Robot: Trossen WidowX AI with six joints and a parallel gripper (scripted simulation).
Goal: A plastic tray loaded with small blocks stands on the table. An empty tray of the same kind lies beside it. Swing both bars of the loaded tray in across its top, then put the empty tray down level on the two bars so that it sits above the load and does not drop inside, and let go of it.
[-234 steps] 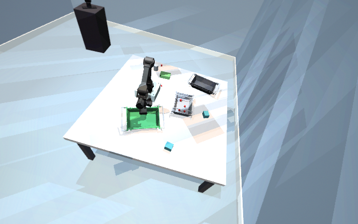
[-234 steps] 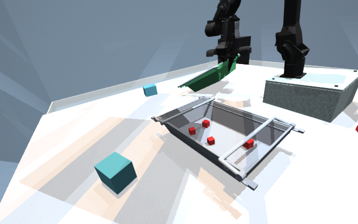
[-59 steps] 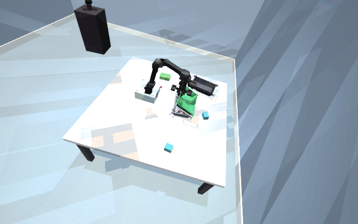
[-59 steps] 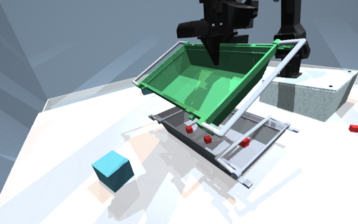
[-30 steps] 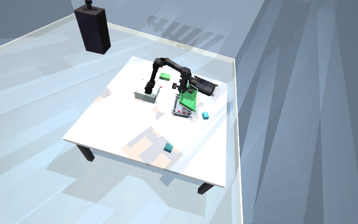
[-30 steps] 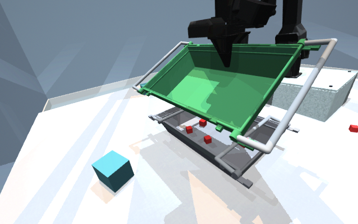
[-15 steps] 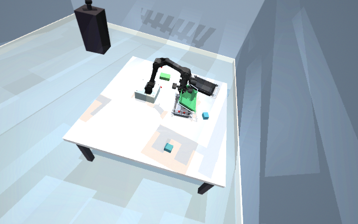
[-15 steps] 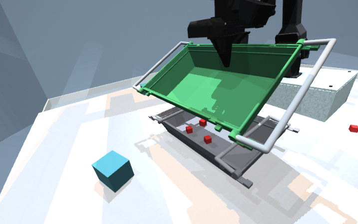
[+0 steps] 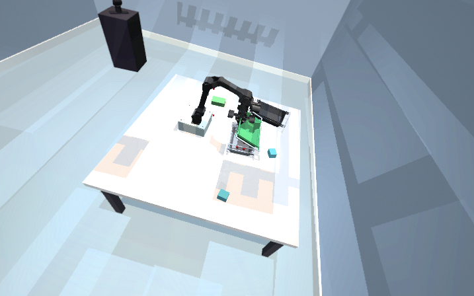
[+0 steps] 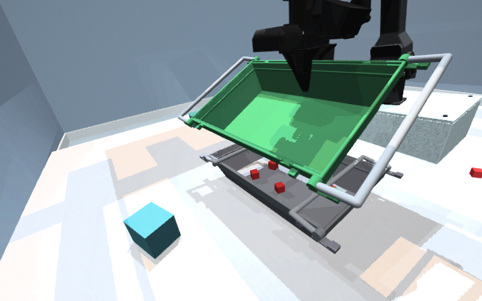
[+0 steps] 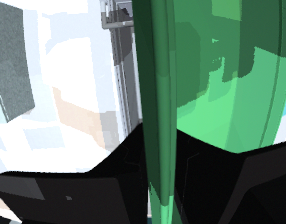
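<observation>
The loaded grey tray [image 9: 249, 151] [image 10: 265, 187] stands on the table with several small red blocks [image 10: 279, 187] inside. Its near bar [image 10: 304, 203] and far bar [image 10: 231, 154] lie in across its top. My gripper [image 10: 305, 89] [image 11: 150, 128] is shut on one long wall of the empty green tray [image 9: 247, 134] [image 10: 257, 115] [image 11: 209, 112]. The green tray hangs over the grey tray, steeply tilted, with the gripped long side high and the opposite one low. Its own bars [image 10: 418, 99] [image 10: 212, 87] stick out beyond its ends. Whether the low edge touches the grey tray, I cannot tell.
A black tray [image 9: 273, 113] lies at the back right. Teal cubes [image 9: 272, 152] [image 9: 223, 195] [image 10: 152, 228] and a green block [image 9: 218, 101] lie on the table. A loose red block [image 10: 476, 173] lies near the grey box [image 9: 191, 127] [image 10: 411, 130] under the arm's base.
</observation>
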